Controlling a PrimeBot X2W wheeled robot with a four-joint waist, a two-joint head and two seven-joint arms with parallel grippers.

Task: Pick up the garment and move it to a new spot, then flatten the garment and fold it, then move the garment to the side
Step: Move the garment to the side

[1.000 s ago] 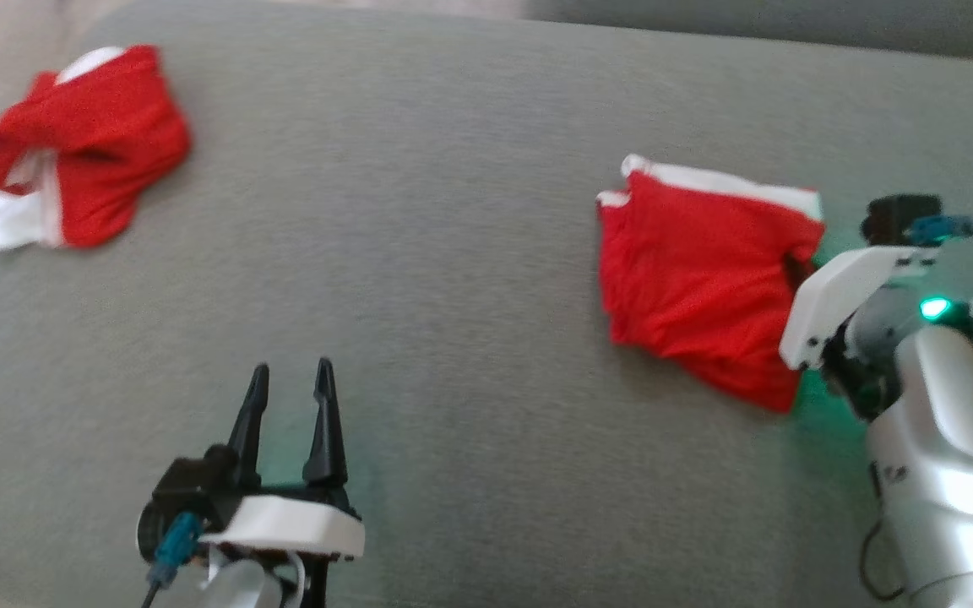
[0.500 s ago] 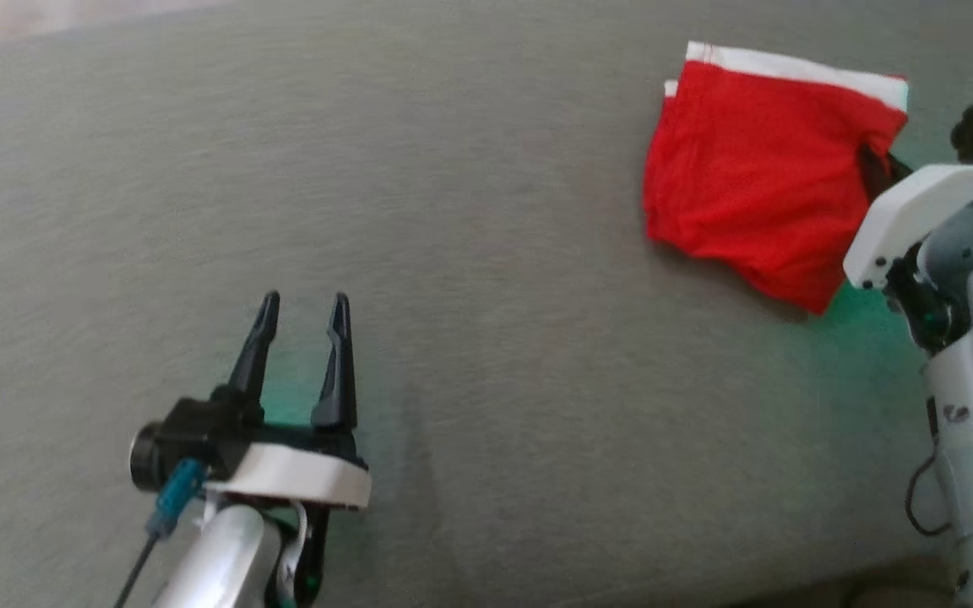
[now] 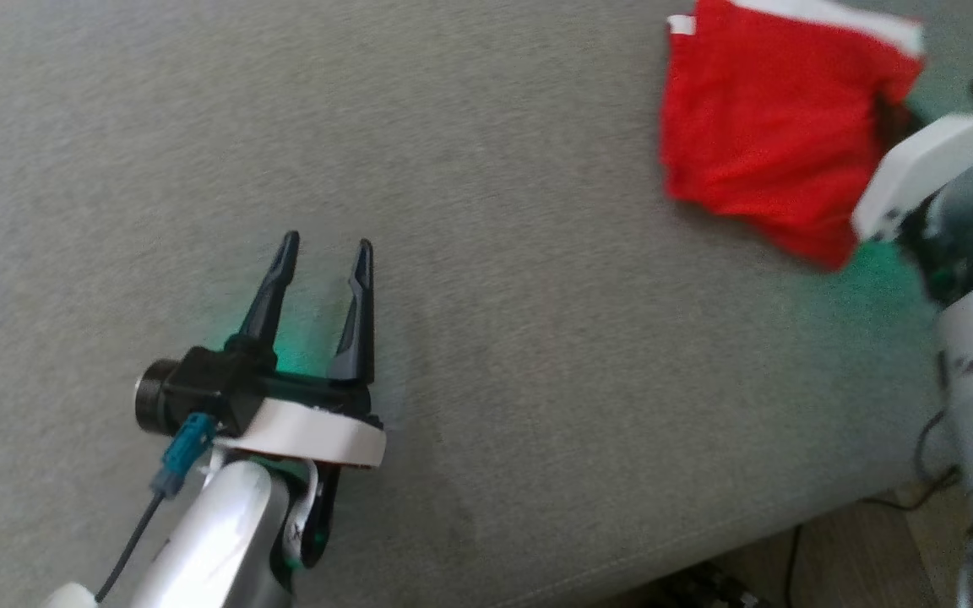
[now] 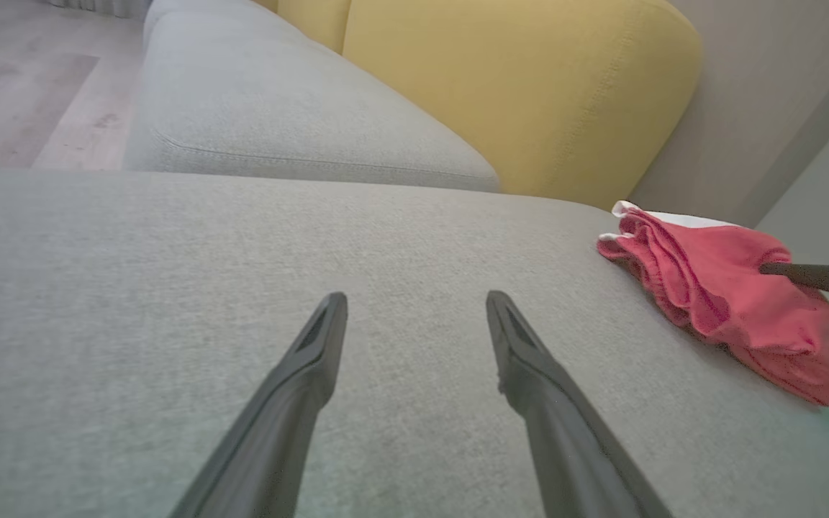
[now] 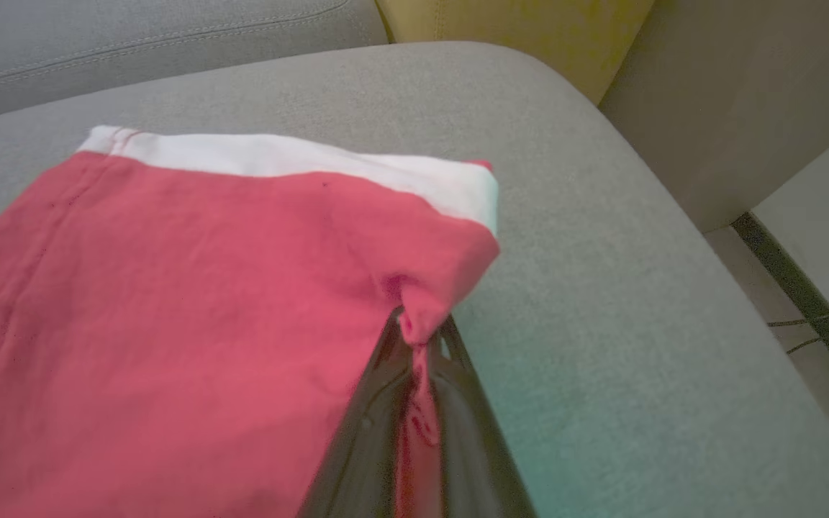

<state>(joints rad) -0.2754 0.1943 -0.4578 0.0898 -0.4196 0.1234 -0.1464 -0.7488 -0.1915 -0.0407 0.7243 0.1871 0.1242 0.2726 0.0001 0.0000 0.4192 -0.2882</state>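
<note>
Right gripper [image 5: 418, 338]: 2 fingers pinched shut on a bunched fold at the red garment's [image 5: 170, 302] right edge, just below its white waistband. Garment lies folded on the grey seat cushion [image 3: 537, 355], near its right end, waistband on the far side, long axis running roughly near-to-far. Right forearm reaches in from the right. Left gripper [image 3: 326, 242]: 2 fingers spread, low over bare cushion, well apart from the garment. Yellow back cushion [image 4: 515, 86] behind; cables [image 5: 817, 320] on the floor beyond.
</note>
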